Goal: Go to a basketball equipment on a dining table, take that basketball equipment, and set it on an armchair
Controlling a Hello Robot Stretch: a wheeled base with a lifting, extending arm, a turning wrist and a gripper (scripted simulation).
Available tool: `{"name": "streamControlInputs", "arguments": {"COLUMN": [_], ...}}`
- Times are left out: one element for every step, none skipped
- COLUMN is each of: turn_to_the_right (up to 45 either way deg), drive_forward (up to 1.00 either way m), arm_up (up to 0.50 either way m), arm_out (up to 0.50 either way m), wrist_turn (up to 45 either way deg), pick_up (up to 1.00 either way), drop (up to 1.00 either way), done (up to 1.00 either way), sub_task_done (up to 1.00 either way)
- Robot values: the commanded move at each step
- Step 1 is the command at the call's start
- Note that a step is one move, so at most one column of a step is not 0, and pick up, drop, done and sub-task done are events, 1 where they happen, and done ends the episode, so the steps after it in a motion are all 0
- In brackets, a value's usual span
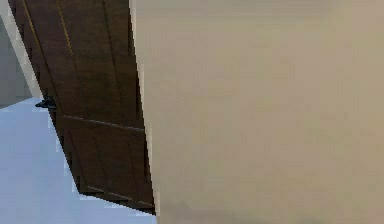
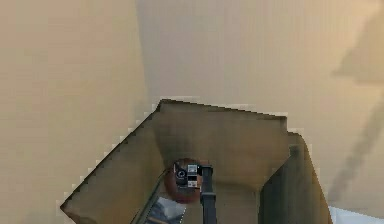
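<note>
In the arm side view my arm [image 2: 211, 203] rises from the bottom edge, and its far end hangs over the inside of an open brown cardboard box [image 2: 222, 112]. The gripper [image 2: 184, 177] lies against the box's inner floor, with a small reddish-brown shape right at it. I cannot tell whether the gripper holds anything. A grey flat item [image 2: 163, 210] lies in the box's near left corner.
A dark brown wooden door [image 1: 90, 100] stands at the forward view's left, with pale floor [image 1: 30, 160] below it. A plain beige wall [image 1: 260, 110] is close ahead. The box sits in a corner of beige walls [image 2: 70, 80].
</note>
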Motion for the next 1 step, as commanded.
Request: {"name": "streamControlInputs", "arguments": {"turn_to_the_right": [0.0], "drive_forward": [0.00], "arm_up": [0.10], "arm_out": [0.00], "wrist_turn": [0.0], "pick_up": [0.00], "drop": [0.00], "done": [0.00], "sub_task_done": [0.00]}}
